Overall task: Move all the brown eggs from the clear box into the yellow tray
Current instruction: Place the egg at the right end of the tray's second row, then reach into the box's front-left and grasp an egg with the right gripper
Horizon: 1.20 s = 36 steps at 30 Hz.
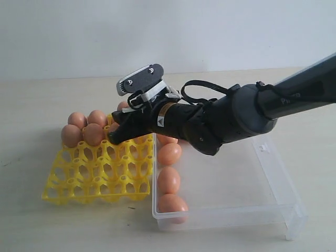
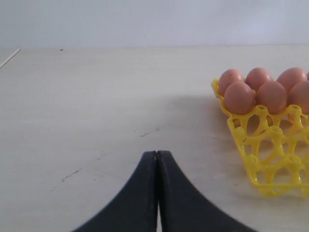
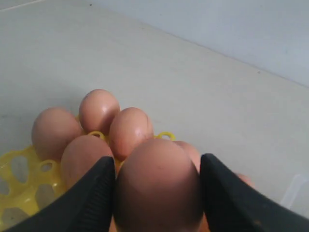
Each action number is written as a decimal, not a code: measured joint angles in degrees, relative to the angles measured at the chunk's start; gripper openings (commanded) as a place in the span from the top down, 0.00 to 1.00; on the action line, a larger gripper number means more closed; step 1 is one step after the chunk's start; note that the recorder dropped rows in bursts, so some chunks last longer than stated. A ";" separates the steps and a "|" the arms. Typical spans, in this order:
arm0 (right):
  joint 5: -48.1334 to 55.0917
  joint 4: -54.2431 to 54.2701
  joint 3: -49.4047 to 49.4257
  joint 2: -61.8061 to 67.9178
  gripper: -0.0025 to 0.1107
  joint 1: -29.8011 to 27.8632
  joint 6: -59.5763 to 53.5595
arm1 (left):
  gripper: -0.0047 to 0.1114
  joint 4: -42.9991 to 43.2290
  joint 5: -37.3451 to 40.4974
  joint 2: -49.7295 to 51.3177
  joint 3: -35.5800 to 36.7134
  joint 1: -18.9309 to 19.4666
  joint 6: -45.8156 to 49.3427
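Presently, smooth orange-brown oval eggs [image 1: 84, 128]: at least four seated in far-left cups of the bright yellow plastic lattice tray [image 1: 94, 178].

One egg [image 3: 157, 179] is pinched between the right fingers [image 3: 91, 193], over the tray's far right.

At least three remain along the left wall of the clear plastic box [image 1: 226, 218].

Left fingers [image 2: 140, 193] are pressed together above the tabletop [image 2: 96, 106].

Arm lettering [image 1: 291, 97] begins "Pi"; the rest is unreadable.

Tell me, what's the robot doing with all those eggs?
It is moving eggs. Its right gripper pinches one brown egg between its fingers, right at the yellow tray, next to several eggs already sitting in the cups. More eggs lie in a row in the clear box beside the tray. The left gripper is shut and holds nothing, over the table.
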 measured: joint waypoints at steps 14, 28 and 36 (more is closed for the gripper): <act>4.64 0.39 -3.00 2.20 0.37 -3.04 1.36 | 0.96 0.00 0.00 0.00 0.00 0.00 0.00; 35.06 0.14 -5.19 -13.33 0.82 -3.75 1.36 | 0.96 0.00 0.00 0.00 0.00 0.00 0.00; 52.06 3.12 -3.50 -14.22 0.96 -4.57 1.46 | 0.96 0.00 0.00 0.00 0.00 0.00 0.00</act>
